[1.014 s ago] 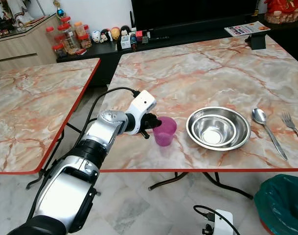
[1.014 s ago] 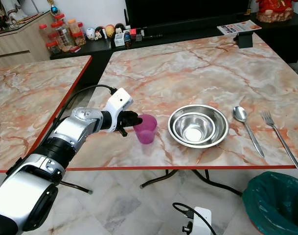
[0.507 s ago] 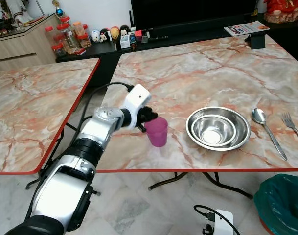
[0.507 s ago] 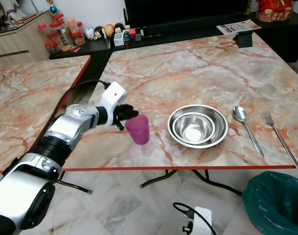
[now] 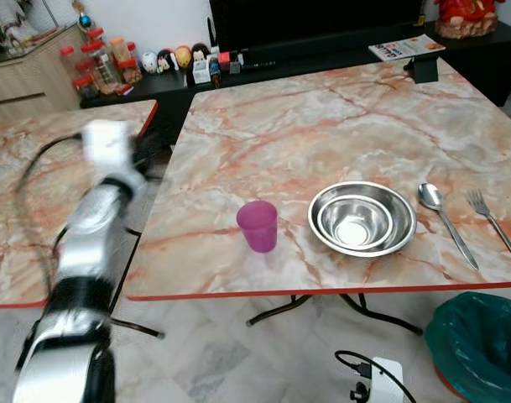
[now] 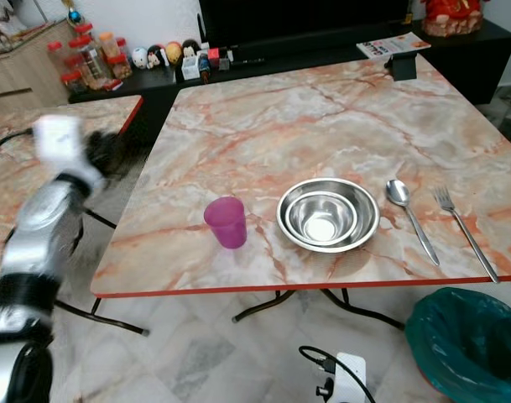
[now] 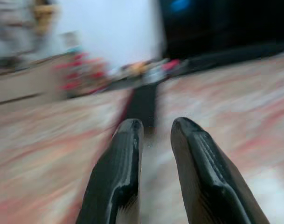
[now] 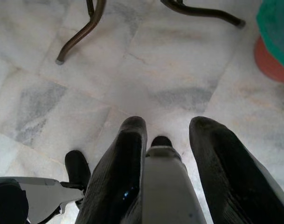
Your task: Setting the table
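A translucent purple cup [image 5: 258, 225] stands upright near the front edge of the marble table [image 5: 305, 126], with nothing touching it. To its right lie a steel bowl [image 5: 362, 218] nested in another, then a spoon [image 5: 440, 220] and a fork [image 5: 492, 225]. My left arm is a blur at the far left, over the gap between the two tables. Its gripper [image 5: 148, 156] is well clear of the cup. In the left wrist view the left gripper [image 7: 155, 123] is open, with nothing between its fingers. My right gripper [image 8: 162, 123] hangs over the floor with its fingers apart.
A second marble table [image 5: 12, 159] stands to the left, across a narrow gap. A teal bin [image 5: 482, 348] sits on the floor at the front right. Jars [image 5: 91, 63] and figurines line a dark shelf at the back. A magazine [image 5: 406, 48] lies on the shelf behind the far table corner.
The left gripper has let go of the purple cup and swung left, away from the table. The cup stays standing. The camera has shifted slightly.
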Controlling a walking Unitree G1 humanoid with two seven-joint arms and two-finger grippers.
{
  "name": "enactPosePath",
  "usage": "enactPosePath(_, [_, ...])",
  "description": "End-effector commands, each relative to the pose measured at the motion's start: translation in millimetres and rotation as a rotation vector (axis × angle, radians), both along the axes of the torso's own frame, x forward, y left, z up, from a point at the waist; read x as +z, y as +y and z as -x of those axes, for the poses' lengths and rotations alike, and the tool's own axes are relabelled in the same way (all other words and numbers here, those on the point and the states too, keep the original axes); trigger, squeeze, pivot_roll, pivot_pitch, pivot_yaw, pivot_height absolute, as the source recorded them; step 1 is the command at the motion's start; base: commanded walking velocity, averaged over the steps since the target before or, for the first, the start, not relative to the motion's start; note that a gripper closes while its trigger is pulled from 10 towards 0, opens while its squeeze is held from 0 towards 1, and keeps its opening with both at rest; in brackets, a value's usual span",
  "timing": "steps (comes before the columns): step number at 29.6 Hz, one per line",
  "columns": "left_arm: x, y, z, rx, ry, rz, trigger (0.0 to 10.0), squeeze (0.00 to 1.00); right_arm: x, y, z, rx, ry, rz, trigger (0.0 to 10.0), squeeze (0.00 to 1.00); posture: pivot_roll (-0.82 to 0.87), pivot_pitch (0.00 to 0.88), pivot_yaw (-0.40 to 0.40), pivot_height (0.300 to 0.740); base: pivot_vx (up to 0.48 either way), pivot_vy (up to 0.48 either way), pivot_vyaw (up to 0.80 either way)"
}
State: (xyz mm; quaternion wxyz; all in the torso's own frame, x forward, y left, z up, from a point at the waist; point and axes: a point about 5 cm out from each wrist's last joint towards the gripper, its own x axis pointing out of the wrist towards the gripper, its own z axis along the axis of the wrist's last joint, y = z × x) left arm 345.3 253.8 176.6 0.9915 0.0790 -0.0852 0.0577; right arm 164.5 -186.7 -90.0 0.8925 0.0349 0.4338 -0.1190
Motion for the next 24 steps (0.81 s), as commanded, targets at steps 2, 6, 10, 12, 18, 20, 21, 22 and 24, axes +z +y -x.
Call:
enactPosePath(2, [-6.7,21.0,14.3,0.126,0.003,-0.109,10.0,0.00,0.2,6.3,-2.3,0.028,-0.003,-0.013,10.0,0.00,0.07,0.000,0.114,0.703,0.000,0.000,0.00])
enactPosePath(6, [-41.6,41.3,38.4,0.253,0.100,-0.194,10.0,0.00,0.2,6.7,-2.4,0.029,-0.005,-0.016,10.0,0.00,0.08,0.000,0.116,0.703,0.000,0.000,0.00])
enactPosePath(10, [-83.0,44.7,61.7,0.269,0.232,-0.264,10.0,0.00,-0.6,7.5,-0.5,0.028,-0.003,-0.020,10.0,0.00,0.08,0.009,0.119,0.703,0.000,0.000,0.00])
enactPosePath(12, [-89.4,44.2,66.1,0.279,0.247,-0.263,10.0,0.00,-0.8,7.6,0.0,0.028,-0.002,-0.021,10.0,0.00,0.08,0.009,0.119,0.703,0.000,0.000,0.00])
enactPosePath(18, [-150.0,52.2,111.6,0.371,0.454,-0.338,10.0,0.00,-2.7,4.7,5.7,0.006,0.008,-0.019,10.0,0.00,0.06,0.016,0.128,0.703,0.000,0.000,0.00])
enactPosePath(20, [-151.9,52.7,113.5,0.376,0.461,-0.338,10.0,0.00,-2.8,4.5,6.0,0.006,0.008,-0.019,10.0,0.00,0.06,0.016,0.128,0.703,0.000,0.000,0.00])
enactPosePath(21, [-159.1,54.2,119.7,0.391,0.495,-0.339,10.0,0.00,-3.0,4.1,6.6,0.005,0.009,-0.019,10.0,0.00,0.06,0.016,0.128,0.703,0.000,0.000,0.00])
enactPosePath(22, [-164.8,54.3,124.1,0.395,0.526,-0.337,10.0,0.00,-3.0,3.6,6.8,0.005,0.010,-0.018,10.0,0.00,0.06,0.018,0.124,0.703,0.000,0.000,0.00])
enactPosePath(24, [-184.8,49.9,138.3,0.369,0.638,-0.341,10.0,0.00,-2.7,2.2,6.3,0.007,0.009,-0.014,10.0,0.00,0.06,0.020,0.120,0.703,0.000,0.000,0.00])
